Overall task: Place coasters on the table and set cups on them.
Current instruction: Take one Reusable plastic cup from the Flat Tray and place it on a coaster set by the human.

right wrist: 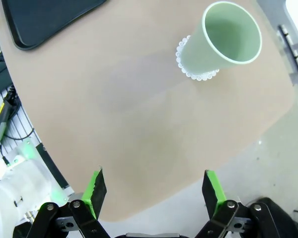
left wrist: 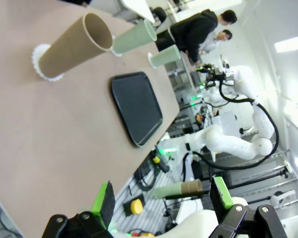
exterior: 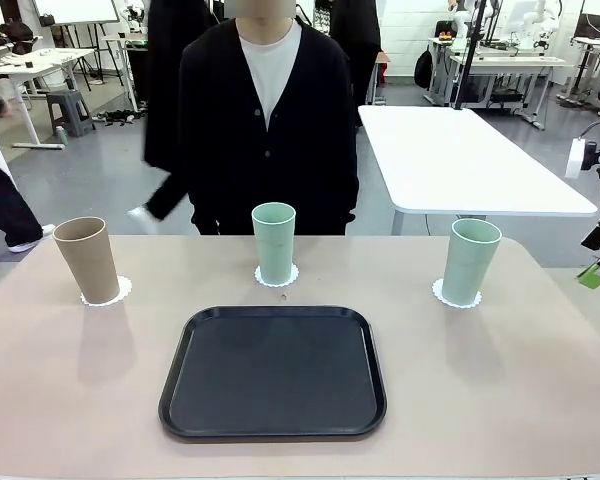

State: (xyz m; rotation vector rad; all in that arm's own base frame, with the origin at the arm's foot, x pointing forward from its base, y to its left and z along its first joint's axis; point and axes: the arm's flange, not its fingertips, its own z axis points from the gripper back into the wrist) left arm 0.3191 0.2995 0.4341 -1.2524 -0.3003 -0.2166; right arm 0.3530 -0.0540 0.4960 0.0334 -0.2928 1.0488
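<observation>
All three tall tapered matte tumblers stand upright on the matte beige-tan desk point(exterior: 540, 380), each on its own thin white scalloped paper coaster: the light brown cup point(exterior: 87, 259) on its coaster point(exterior: 118, 292), the middle pale mint green cup point(exterior: 274, 243) on its coaster point(exterior: 289, 276), and the other pale mint green cup point(exterior: 470, 261) on its coaster point(exterior: 444, 293). From this the task looks finished, so the step in hand is most likely only to pull back cleanly. The left pincer point(left wrist: 164, 198) is spread wide and carries nothing; the brown cup point(left wrist: 74, 46) is well ahead of it and off toward its left finger, with the flat black rounded plastic tray point(left wrist: 136, 107) between that cup and the pincer. The right pincer point(right wrist: 152, 189) is likewise spread and empty, poised out past the desk's right edge, with its mint cup point(right wrist: 221, 42) well ahead and toward the right finger, its coaster point(right wrist: 187, 69) peeking out round the base. Doing this well means keeping both pincers spread, lifting up and away from the desk, and giving the tall light cups a wide berth, since a brush could probably tip one or drag its paper coaster askew. A person in a black cardigan point(exterior: 265, 130) stands beyond the desk.
</observation>
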